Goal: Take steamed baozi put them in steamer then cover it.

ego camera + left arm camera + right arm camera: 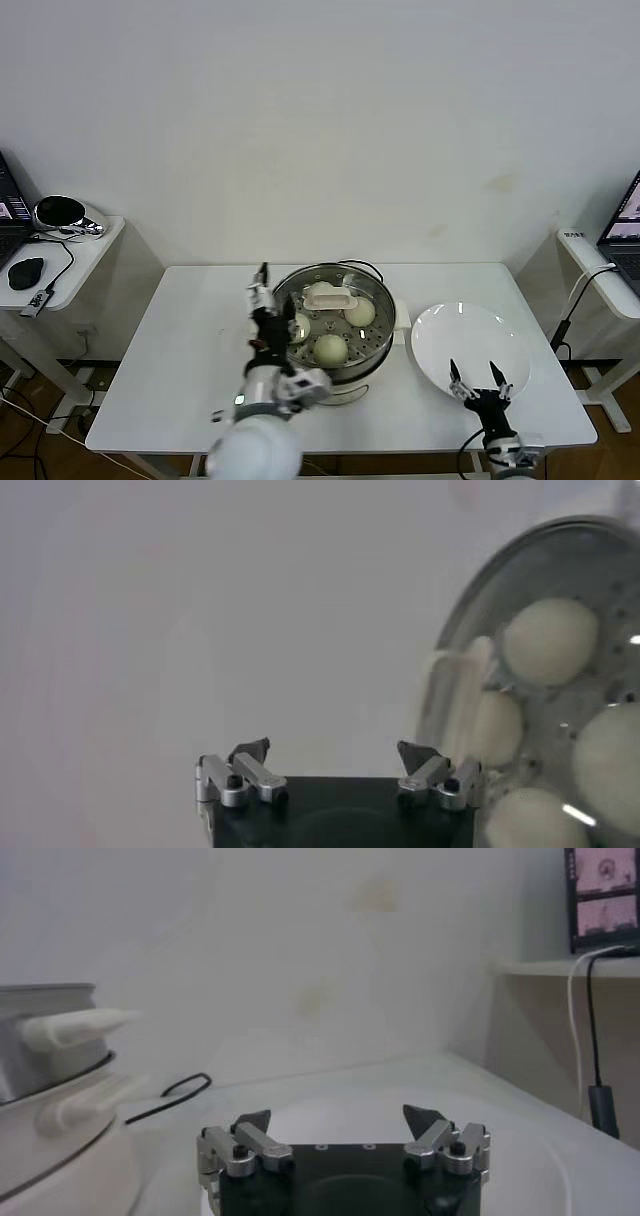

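Left pincer point(262, 290) raised beside steamer point(372, 300) — empty (spread wide).

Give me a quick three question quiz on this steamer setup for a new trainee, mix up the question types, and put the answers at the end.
1. True or false: the glass lid already sits on the steamer.
2. Multiple choice: the white plate holds A) four baozi, B) one baozi, C) nothing.
3. Fill in: the left gripper hangs beside the steamer with its fingers ____, as does the right gripper above the plate's near rim.

Key: 1 true: its white handle shows over the baozi inside. 2 C. 3 open.
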Controlling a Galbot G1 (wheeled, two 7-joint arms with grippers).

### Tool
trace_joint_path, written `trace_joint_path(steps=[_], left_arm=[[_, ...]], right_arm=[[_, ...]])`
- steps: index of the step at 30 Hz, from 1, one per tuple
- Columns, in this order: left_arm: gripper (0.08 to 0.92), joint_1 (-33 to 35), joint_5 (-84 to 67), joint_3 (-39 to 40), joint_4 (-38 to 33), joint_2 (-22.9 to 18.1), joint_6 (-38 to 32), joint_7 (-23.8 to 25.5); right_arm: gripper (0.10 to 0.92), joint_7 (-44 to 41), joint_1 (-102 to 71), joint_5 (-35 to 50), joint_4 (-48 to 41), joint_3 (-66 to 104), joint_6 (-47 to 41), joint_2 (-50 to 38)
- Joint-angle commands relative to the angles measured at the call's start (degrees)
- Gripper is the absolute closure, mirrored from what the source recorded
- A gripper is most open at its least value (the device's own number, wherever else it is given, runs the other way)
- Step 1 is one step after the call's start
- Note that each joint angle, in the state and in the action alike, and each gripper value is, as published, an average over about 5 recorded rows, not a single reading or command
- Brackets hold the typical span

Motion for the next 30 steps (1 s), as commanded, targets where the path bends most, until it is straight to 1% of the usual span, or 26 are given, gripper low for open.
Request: trace_joint_path(steps=[1, 5, 8, 10, 13, 17, 23, 30], left_arm=[[0.177, 15.09, -55.38, -27.04, -5.29, 1.82, -27.40, -16.43], [0.177, 21.98, -64.72, -32.35, -0.17, 1.03, -35.96, -16.78], [0.177, 26.06, -65.08, -34.61, 3.83, 0.48, -42.72, -16.86], [0.177, 28.57, -65.40, -35.69, 5.39, 0.14, -45.39, -16.91], [0.177, 31.55, -67.58, -36.32, 6.24, -0.09, -45.67, -16.75], [0.177, 33.26, -69.41, -36.15, 6.37, -0.68, -44.35, -15.44], [0.177, 33.97, -71.27, -34.90, 4.66, -0.99, -40.60, -13.23], [0.177, 33.79, -74.25, -34.63, 2.09, -1.61, -36.69, -12.30]], right_arm=[[0.203, 0.07, -5.56, -3.99, 4.36, -2.34, 1.24, -0.57], [0.203, 0.42, -6.89, -4.65, 5.59, -2.88, 1.56, -0.43], [0.203, 0.50, -7.71, -4.95, 6.00, -3.19, 2.58, -0.49], [0.203, 0.35, -8.15, -5.70, 6.45, -2.88, 3.22, -0.40], [0.203, 1.09, -9.20, -6.06, 8.68, -2.40, 1.34, -0.35], [0.203, 2.10, -10.43, -4.64, 12.07, -2.92, -3.00, -0.75], [0.203, 1.67, -11.21, -6.14, 15.05, -2.31, -5.29, -0.93], [0.203, 1.53, -11.63, -6.57, 16.20, -2.06, -6.44, -0.98]])
